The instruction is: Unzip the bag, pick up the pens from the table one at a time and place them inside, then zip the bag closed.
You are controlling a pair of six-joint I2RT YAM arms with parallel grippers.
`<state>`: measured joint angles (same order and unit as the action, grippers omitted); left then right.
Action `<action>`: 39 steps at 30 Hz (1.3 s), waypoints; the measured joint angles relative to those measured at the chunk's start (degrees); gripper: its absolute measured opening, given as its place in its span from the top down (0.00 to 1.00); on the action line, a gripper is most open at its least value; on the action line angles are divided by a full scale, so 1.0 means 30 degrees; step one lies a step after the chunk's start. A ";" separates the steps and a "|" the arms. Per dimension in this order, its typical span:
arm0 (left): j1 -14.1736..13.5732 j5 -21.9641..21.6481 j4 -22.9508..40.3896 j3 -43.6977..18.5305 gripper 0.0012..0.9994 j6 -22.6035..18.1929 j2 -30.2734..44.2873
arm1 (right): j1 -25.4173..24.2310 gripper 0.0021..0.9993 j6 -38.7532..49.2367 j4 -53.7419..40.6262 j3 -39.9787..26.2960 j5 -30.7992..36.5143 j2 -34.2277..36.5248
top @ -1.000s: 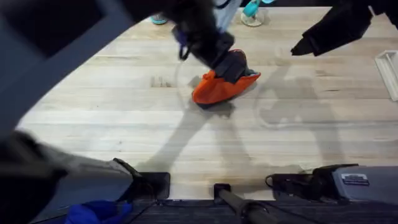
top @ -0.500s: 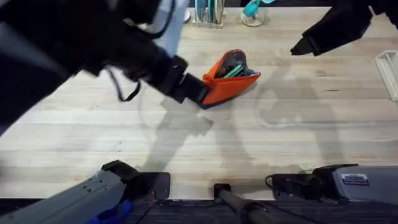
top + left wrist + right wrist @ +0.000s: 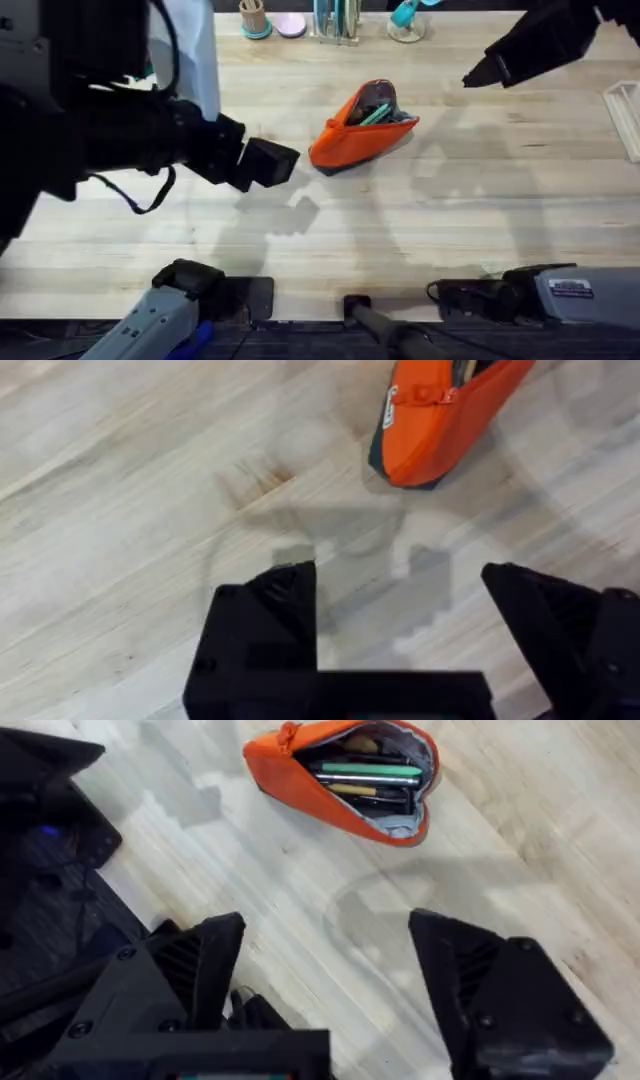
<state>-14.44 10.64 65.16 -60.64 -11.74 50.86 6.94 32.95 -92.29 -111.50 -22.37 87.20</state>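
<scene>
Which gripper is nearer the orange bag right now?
Left. The left gripper hovers open just beside the bag, off its closed end. The right gripper hangs open farther off, beyond the bag's open end.

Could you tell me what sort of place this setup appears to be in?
Probably a robot workbench or lab desk: a wooden butcher-block table, a dish rack and other kitchenware along its far edge, and an open orange pencil pouch with pens inside.

Orange bag (image 3: 330, 790) on a pale bench (image 3: 420, 230)

Grey lining inside the bag (a green pen (image 3: 365, 768) stands out); light wood planks, faint brown stain; both claws black.
</scene>
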 joint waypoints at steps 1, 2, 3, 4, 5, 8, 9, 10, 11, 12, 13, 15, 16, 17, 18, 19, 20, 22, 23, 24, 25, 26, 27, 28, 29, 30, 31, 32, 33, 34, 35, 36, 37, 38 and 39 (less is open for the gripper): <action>0.0210 0.0044 -0.0019 0.0009 0.01 -0.0099 -0.0090 | 0.0000 0.00 0.0001 -0.0001 0.0005 -0.0003 0.0004; 0.0389 0.0061 -0.0041 0.0014 0.01 -0.0161 -0.0121 | 0.0000 0.00 -0.0002 0.0002 0.0002 0.0000 0.0002; 0.0544 0.0085 -0.0050 0.0021 0.01 -0.0199 -0.0136 | 0.0000 0.00 -0.0007 -0.0001 0.0000 0.0000 0.0000; 0.0723 0.0132 -0.0074 0.0030 0.01 -0.0259 -0.0136 | 0.0000 0.00 -0.0007 -0.0001 0.0000 0.0000 0.0007; 0.0869 0.0262 -0.0094 0.0051 0.01 -0.0318 -0.0133 | 0.0000 0.00 -0.0007 0.0003 0.0000 -0.0004 0.0007; 0.1335 0.1163 -0.0094 0.0101 0.01 -0.0795 -0.0133 | 0.0000 0.00 -0.0138 -0.0001 0.0000 -0.0011 0.0003; 0.1487 0.1500 -0.0130 0.0101 0.01 -0.1000 -0.0136 | 0.0000 0.00 -0.0156 0.0001 0.0000 -0.0020 0.0007; 0.1664 0.1874 -0.0219 0.0101 0.01 -0.1171 -0.0136 | 0.0000 0.00 -0.0218 -0.0001 0.0000 -0.0037 -0.0001; 0.1848 0.2180 -0.0303 0.0101 0.01 -0.1300 -0.0136 | 0.0000 0.00 -0.0237 0.0007 0.0000 -0.0053 0.0004; 0.2077 0.2506 -0.0378 0.0101 0.01 -0.1440 -0.0136 | 0.0000 0.00 -0.0291 0.0007 0.0000 -0.0066 0.0007; 0.2300 0.2798 -0.0407 0.0101 0.01 -0.1560 -0.0136 | 0.0000 0.00 -0.0318 0.0013 0.0000 -0.0066 0.0007; 0.2814 0.3494 -0.0419 0.0105 0.01 -0.1930 -0.0136 | 0.0000 0.00 -0.0371 0.0029 0.0000 -0.0084 0.0007; 0.3044 0.3798 -0.0456 0.0109 0.01 -0.2088 -0.0136 | 0.0000 0.00 -0.0406 0.0029 0.0000 -0.0108 0.0001; 0.3361 0.4243 -0.0544 0.0116 0.01 -0.2268 -0.0136 | 0.0000 0.00 -0.0415 0.0036 0.0006 -0.0131 0.0007; 0.3607 0.4646 -0.0670 0.0127 0.01 -0.2441 -0.0136 | 0.0000 0.00 -0.0415 0.0036 0.0000 -0.0146 0.0007; 0.3853 0.5138 -0.0804 0.0144 0.01 -0.2654 -0.0136 | 0.0000 0.00 -0.0415 0.0035 0.0000 -0.0253 0.0007; 0.4085 0.5705 -0.0971 0.0205 0.01 -0.2939 -0.0136 | 0.0000 0.00 -0.0423 0.0036 0.0000 -0.0422 0.0007; 0.4567 0.6801 -0.1250 0.0508 0.01 -0.3521 -0.0136 | 0.0000 0.00 -0.0449 0.0065 0.0000 -0.0937 0.0007; 0.4771 0.7236 -0.1320 0.0757 0.01 -0.3770 -0.0136 | 0.0000 0.00 -0.0495 0.0118 0.0000 -0.1238 0.0006; 0.5020 0.7747 -0.1414 0.1132 0.01 -0.4062 -0.0136 | 0.0000 0.00 -0.0562 0.0239 0.0005 -0.1500 0.0007; 0.5235 0.8241 -0.1545 0.1500 0.01 -0.4326 -0.0136 | 0.0000 0.00 -0.0727 0.0416 0.0000 -0.1689 -0.0001; 0.5469 0.8807 -0.1724 0.1918 0.01 -0.4648 -0.0136 | 0.0000 0.00 -0.1055 0.0671 0.0000 -0.1883 0.0007; 0.5683 0.9306 -0.1939 0.2316 0.01 -0.4923 -0.0136 | 0.0000 0.00 -0.1464 0.0920 0.0000 -0.2014 0.0005; 0.5857 0.9683 -0.2122 0.2628 0.01 -0.5125 -0.0136 | 0.0000 0.00 -0.1845 0.1117 0.0007 -0.2087 0.0003; 0.6044 1.0040 -0.2402 0.2976 0.01 -0.5332 -0.0136 | 0.0000 0.00 -0.2191 0.1265 0.0000 -0.2142 0.0007; 0.6182 1.0315 -0.2766 0.3272 0.01 -0.5487 -0.0136 | 0.0000 0.00 -0.2563 0.1385 0.0007 -0.2180 0.0007; 0.6332 1.0625 -0.3280 0.3603 0.01 -0.5674 -0.0136 | 0.0000 0.00 -0.2800 0.1452 0.0007 -0.2229 0.0007; 0.6474 1.0887 -0.3739 0.3934 0.01 -0.5915 -0.0136 | 0.0000 0.00 -0.3043 0.1500 0.0000 -0.2295 0.0007; 0.6578 1.1091 -0.4053 0.4185 0.01 -0.6106 -0.0129 | 0.0000 0.00 -0.3174 0.1522 0.0000 -0.2338 0.0007; 0.6687 1.1295 -0.4548 0.4494 0.01 -0.6354 -0.0136 | 0.0000 0.00 -0.3359 0.1546 0.0000 -0.2377 0.0007; 0.6779 1.1489 -0.4928 0.4739 0.01 -0.6594 -0.0113 | 0.0000 0.00 -0.3444 0.1563 0.0000 -0.2419 0.0004; 0.6882 1.1678 -0.5326 0.5010 0.01 -0.6906 -0.0079 | 0.0000 0.00 -0.3559 0.1608 0.0007 -0.2426 0.0007; 0.6964 1.1806 -0.5583 0.5209 0.01 -0.7166 -0.0025 | 0.0007 0.00 -0.3645 0.1680 0.0000 -0.2433 0.0007; 0.7054 1.2010 -0.5775 0.5374 0.01 -0.7482 0.0083 | 0.0007 0.00 -0.3827 0.1763 0.0000 -0.2433 0.0007; 0.7145 1.2188 -0.5878 0.5476 0.01 -0.7839 0.0260 | 0.0007 0.00 -0.3976 0.1811 0.0000 -0.2441 0.0007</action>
<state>7.00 47.20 47.53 -44.21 -35.25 51.65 6.96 21.02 -86.86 -111.50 -29.69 87.22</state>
